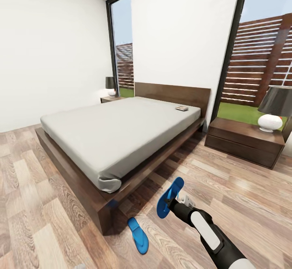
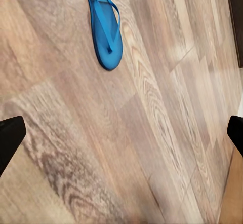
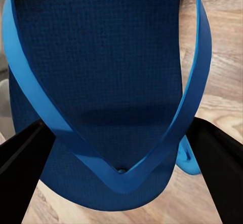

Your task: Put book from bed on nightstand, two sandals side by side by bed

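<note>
On the grey mattress of the bed (image 1: 117,135), the book (image 1: 181,108) lies near the headboard. My right gripper (image 1: 177,200) is shut on one blue sandal (image 1: 170,197), held tilted above the floor beside the bed's foot corner. The right wrist view looks onto its sole and thong straps (image 3: 111,82), with the gripper (image 3: 121,169) closed at the toe end. The other sandal (image 1: 138,235) lies flat on the floor by that corner. It also appears in the left wrist view (image 2: 105,26), where my left gripper (image 2: 121,135) hangs open over bare planks, apart from it.
A dark nightstand (image 1: 243,141) with a white lamp (image 1: 275,112) stands right of the bed. A second nightstand (image 1: 111,98) with a lamp sits at the far side by the window. Wood floor spreads between the bed and the right nightstand.
</note>
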You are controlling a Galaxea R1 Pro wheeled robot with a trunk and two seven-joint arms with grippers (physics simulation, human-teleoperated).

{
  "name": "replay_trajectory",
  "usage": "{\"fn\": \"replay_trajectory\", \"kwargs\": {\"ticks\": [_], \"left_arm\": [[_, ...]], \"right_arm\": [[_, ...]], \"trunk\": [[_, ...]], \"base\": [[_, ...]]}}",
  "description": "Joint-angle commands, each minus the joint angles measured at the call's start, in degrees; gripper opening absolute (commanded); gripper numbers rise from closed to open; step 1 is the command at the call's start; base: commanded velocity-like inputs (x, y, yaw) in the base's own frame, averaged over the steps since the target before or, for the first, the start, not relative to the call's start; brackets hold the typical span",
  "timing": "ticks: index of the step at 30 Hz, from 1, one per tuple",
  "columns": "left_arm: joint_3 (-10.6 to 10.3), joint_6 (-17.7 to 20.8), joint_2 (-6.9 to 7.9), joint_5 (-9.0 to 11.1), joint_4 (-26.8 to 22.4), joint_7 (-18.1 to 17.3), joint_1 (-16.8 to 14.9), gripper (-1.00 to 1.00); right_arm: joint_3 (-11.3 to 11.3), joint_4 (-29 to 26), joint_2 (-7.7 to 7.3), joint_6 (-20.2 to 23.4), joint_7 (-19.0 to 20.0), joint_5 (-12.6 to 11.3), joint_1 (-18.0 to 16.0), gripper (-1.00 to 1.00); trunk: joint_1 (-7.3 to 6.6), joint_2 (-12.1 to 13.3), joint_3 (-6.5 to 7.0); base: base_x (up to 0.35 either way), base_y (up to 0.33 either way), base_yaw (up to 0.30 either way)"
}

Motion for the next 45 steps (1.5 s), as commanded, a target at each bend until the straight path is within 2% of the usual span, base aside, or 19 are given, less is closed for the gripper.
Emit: {"fn": "replay_trajectory", "kwargs": {"ticks": [1,12,16,19,20,23,30,33,36,37,39,40,43,44,45], "left_arm": [[-0.45,0.05,0.03,0.47,0.02,-0.17,-0.03,1.00],[-0.45,0.27,1.11,0.62,0.02,-0.33,-0.01,1.00],[-0.42,0.29,1.39,0.64,0.02,-0.41,-0.01,1.00],[-0.42,0.30,1.48,0.64,0.02,-0.50,-0.02,1.00],[-0.43,0.32,1.51,0.65,0.02,-0.54,-0.02,1.00],[-0.40,0.35,1.58,0.65,0.02,-0.57,0.02,1.00],[-0.33,1.07,2.84,1.03,0.06,-0.57,0.05,1.00],[-0.30,2.02,3.26,1.71,0.09,-0.50,0.06,1.00],[-0.33,2.55,3.39,2.32,0.08,-0.49,0.06,1.00],[-0.34,2.69,3.42,2.51,0.06,-0.50,0.06,1.00],[-0.35,2.78,3.40,2.63,0.05,-0.51,0.06,1.00],[-0.36,2.84,3.39,2.71,0.05,-0.51,0.06,1.00],[-0.36,2.89,3.42,2.78,0.07,-0.52,0.06,1.00],[-0.35,2.94,3.44,2.80,0.05,-0.52,0.06,1.00],[-0.33,2.95,3.44,2.81,0.06,-0.52,0.06,1.00]], "right_arm": [[0.21,-0.11,-0.07,-0.01,-0.48,-0.62,-0.03,-1.00],[0.36,-0.09,0.03,0.03,-0.59,-0.41,-0.03,-1.00],[0.47,-0.05,0.69,0.76,-1.97,-0.29,-0.01,-1.00],[0.48,-0.03,1.10,4.34,-4.36,-0.32,0.00,-1.00],[0.48,-0.03,1.25,7.04,-5.38,-0.33,-0.01,-1.00],[0.49,-0.03,1.36,10.80,-6.31,-0.33,-0.03,-1.00],[0.46,0.03,1.33,18.89,-8.50,-0.11,-0.28,-1.00],[0.55,0.25,1.35,23.09,-11.49,0.22,-0.34,-1.00],[1.39,1.17,1.39,25.30,-13.73,3.20,-0.38,-1.00],[2.64,1.56,1.47,25.87,-14.24,6.42,-0.38,-1.00],[4.53,1.85,1.75,26.24,-14.47,10.37,-0.38,-1.00],[6.98,2.14,2.35,26.46,-14.36,14.51,-0.38,-1.00],[11.14,2.56,3.30,26.53,-13.42,20.27,-0.38,-1.00],[13.83,2.74,3.70,26.42,-12.32,23.32,-0.38,-1.00],[15.06,2.80,3.85,26.32,-11.63,24.60,-0.38,-1.00]], "trunk": [[-0.01,-0.02,-0.06],[-0.01,-0.02,-0.06],[-0.01,-0.02,-0.06],[-0.01,-0.02,-0.06],[-0.01,-0.02,-0.06],[-0.01,-0.02,-0.06],[-0.01,-0.02,-0.06],[-0.01,-0.02,-0.06],[-0.01,-0.02,-0.06],[-0.01,-0.02,-0.06],[-0.01,-0.02,-0.06],[-0.01,-0.02,-0.06],[-0.01,-0.02,-0.06],[-0.01,-0.02,-0.06],[-0.01,-0.02,-0.06]], "base": [[-0.006,0.000,0.000],[-0.001,0.000,0.000],[0.000,0.000,0.000],[0.000,0.000,0.000],[0.000,0.000,0.000],[0.000,0.000,0.000],[0.000,0.000,0.000],[0.000,0.000,0.000],[0.000,0.000,0.000],[0.000,0.000,0.000],[0.000,0.000,0.000],[0.000,0.000,0.000],[0.000,0.000,0.000],[0.000,0.000,0.000],[0.000,0.000,0.000]]}}
